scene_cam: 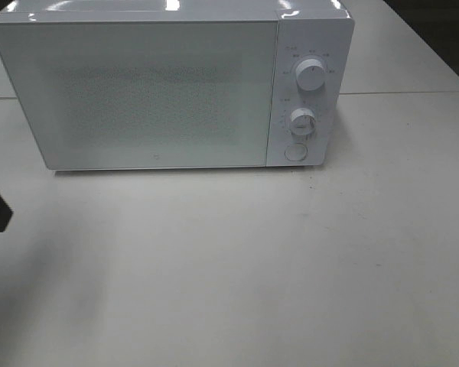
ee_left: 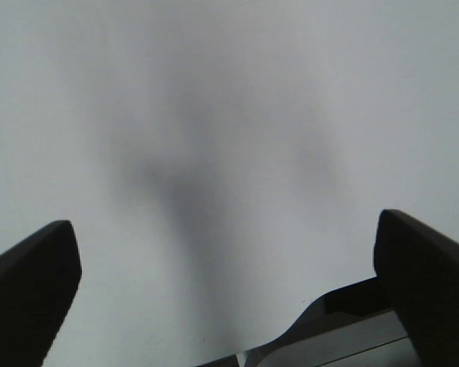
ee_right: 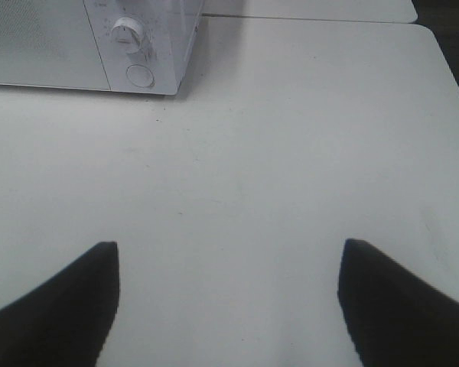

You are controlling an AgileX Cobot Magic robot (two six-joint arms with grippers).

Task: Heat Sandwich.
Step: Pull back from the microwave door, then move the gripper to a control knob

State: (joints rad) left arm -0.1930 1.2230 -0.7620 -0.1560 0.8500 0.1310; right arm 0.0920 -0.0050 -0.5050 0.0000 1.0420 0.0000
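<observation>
Although the task is about the sandwich, no sandwich shows in any of the three views, so I cannot tell where it is. It may be inside the microwave (scene_cam: 153,92), but the door (scene_cam: 138,95) is shut and its white front does not let me see in.

The left hand (ee_left: 223,225) is wide open and empty, hanging over bare desk (scene_cam: 252,267). The right hand (ee_right: 229,246) also has its fingers well apart with nothing between them. It faces the right front corner of the microwave from some way off.

On the control panel there are an upper knob (scene_cam: 311,74), a lower knob (scene_cam: 301,122) and, under them, a round button (scene_cam: 294,151).

I judge that the step in hand concerns this panel: either pressing the button to free the door or turning the lower knob to start the heating. The pictures do not decide which. The right hand is better placed for both.

To do it well, the hand should come straight at the panel, not from the side. For the button, one fingertip should press in the middle, gently, so the microwave does not slide back. For the knob, the fingers should close evenly around its rim and turn without pulling.
</observation>
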